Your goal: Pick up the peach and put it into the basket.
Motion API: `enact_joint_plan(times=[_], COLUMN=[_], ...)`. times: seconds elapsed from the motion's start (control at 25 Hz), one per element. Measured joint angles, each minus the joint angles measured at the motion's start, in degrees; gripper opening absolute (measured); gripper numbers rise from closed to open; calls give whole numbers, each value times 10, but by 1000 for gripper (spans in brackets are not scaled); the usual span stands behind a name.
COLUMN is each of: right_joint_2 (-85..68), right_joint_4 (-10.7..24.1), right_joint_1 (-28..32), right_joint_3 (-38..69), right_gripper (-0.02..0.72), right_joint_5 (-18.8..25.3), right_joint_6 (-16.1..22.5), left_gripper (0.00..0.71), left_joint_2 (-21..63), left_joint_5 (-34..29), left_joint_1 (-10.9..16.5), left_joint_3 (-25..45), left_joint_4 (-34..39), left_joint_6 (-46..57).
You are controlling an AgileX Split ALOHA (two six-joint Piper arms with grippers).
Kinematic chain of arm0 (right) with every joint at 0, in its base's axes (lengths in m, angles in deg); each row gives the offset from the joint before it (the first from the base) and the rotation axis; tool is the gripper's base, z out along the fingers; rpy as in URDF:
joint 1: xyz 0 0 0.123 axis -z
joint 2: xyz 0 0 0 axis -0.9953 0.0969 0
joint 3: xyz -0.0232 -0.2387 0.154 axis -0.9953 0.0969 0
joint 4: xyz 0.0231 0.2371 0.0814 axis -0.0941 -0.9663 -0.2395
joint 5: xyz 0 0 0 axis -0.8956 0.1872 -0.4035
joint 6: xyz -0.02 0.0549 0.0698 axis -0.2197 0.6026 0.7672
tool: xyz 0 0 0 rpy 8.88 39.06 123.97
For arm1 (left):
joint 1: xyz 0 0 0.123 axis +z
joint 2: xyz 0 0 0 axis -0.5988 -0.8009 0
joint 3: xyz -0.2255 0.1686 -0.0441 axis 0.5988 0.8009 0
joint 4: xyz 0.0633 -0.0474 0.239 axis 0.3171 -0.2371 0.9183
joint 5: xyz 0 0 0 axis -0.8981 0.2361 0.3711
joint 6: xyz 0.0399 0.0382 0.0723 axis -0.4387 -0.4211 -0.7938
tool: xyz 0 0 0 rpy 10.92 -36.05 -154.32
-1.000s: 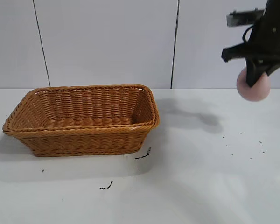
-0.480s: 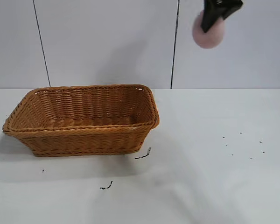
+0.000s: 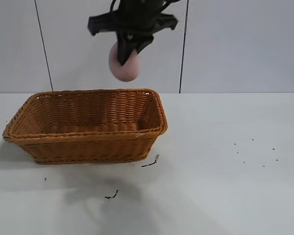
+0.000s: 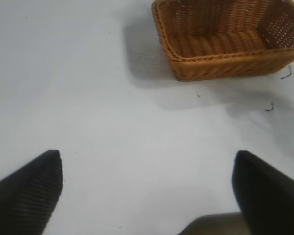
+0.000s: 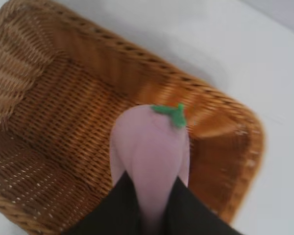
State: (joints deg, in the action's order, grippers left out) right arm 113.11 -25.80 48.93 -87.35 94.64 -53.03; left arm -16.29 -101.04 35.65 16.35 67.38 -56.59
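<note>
Right pincer (image 3: 126,55) moved from far right to above basket (image 3: 88,139), holding peach (image 3: 125,66). Carry step nearly done; next lower, release. Left pincer (image 4: 147,191) wide, idle over table (image 4: 88,122).

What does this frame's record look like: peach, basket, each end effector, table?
peach: held in the air above the basket, green leaf visible in the right wrist view
basket: on the table, nothing inside that shows
right end effector: shut on the peach, over the basket
left end effector: open, away from the basket, above bare table
table: white, a few dark specks
</note>
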Motion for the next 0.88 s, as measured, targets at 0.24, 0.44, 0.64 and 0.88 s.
enact_joint_plan(times=[0.24,0.44,0.64,0.88], right_joint_2=[11,11,1,-13], right_joint_4=[1,2,12,33], right_joint_1=[0,0,10,84], right_joint_3=[-10,-75,-152,-163], right_gripper=[610,687,689,690], right_joint_5=[-1,49,101,121], right_joint_6=[0,0,15,24], left_gripper=[692,692,692,692], left_joint_2=[0,0,0,0], left_joint_5=[0,0,0,0], left_joint_1=[0,0,0,0], left_joint_3=[0,0,0,0], left_joint_4=[0,0,0,0], left_joint_6=[0,0,0,0])
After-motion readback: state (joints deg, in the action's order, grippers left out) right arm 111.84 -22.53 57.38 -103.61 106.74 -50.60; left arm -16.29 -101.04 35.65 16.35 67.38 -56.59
